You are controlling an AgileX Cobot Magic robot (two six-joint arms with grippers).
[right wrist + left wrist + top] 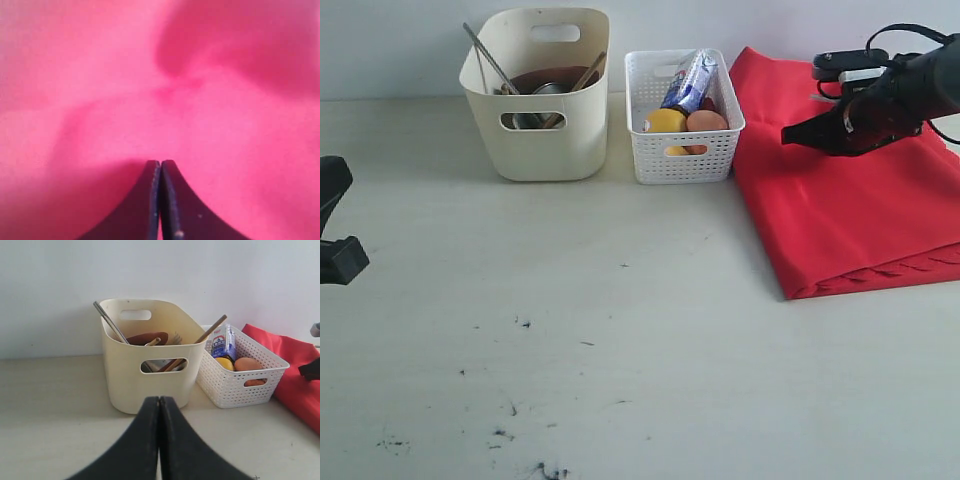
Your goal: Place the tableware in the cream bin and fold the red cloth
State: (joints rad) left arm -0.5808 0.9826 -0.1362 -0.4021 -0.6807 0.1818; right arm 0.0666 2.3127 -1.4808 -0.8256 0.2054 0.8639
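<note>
A pale desk [620, 320] fills most of the exterior view. Its top is off-white, with faint streaks running side to side like a washed wood grain. Toward the near edge, left of the middle, small dark specks [510, 435] and scuffs are scattered over the surface, and a few lone flecks lie nearer the centre. Along its far edge the desk meets a plain wall [390, 45], white with a slight bluish-grey cast, bare and smooth. In the left wrist view the same wall [55, 285] looks evenly lit, and the desk [45, 410] takes a warmer cream tone. The light is soft and diffuse, and shadows on the desk are faint with blurred edges.
</note>
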